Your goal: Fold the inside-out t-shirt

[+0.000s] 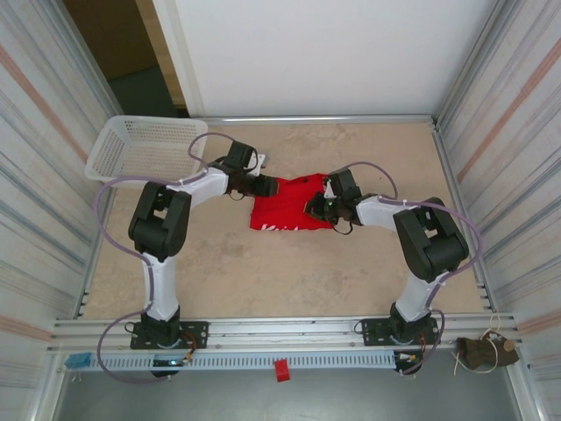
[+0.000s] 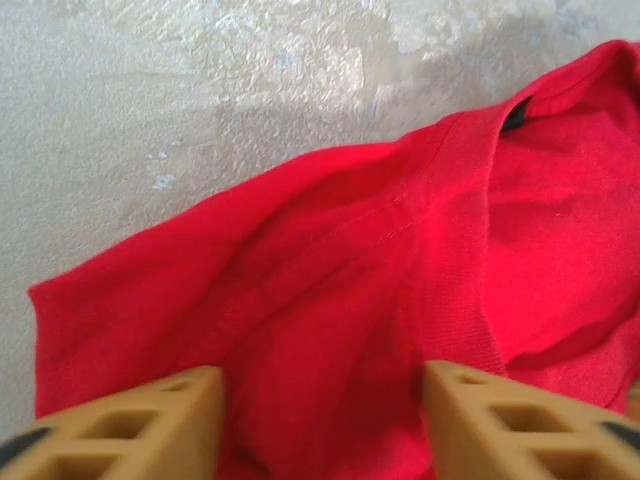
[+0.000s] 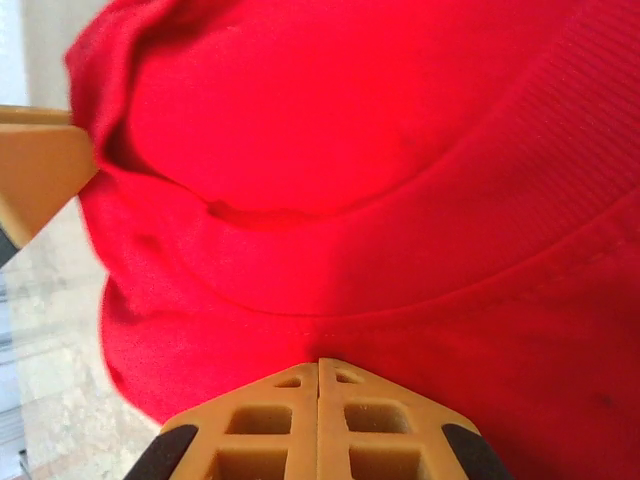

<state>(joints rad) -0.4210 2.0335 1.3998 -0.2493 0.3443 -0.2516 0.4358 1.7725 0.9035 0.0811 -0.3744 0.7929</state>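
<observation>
Top external: bright red soft fabric t-shirt point(image 1: 285, 215) bunched mid-scene. L gripper point(image 2: 320, 390) jaws apart over far-left edge; R gripper point(image 3: 320, 368) closed tight against fabric, hold unclear.

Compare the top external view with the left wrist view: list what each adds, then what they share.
Top external adds the white mesh basket at the table's far left, the right arm, and white lettering on the shirt's near edge. Left wrist adds the ribbed collar and a dark tag. Shared: the red t-shirt, the tabletop, and the left end effector, fingers apart over fabric.
</observation>
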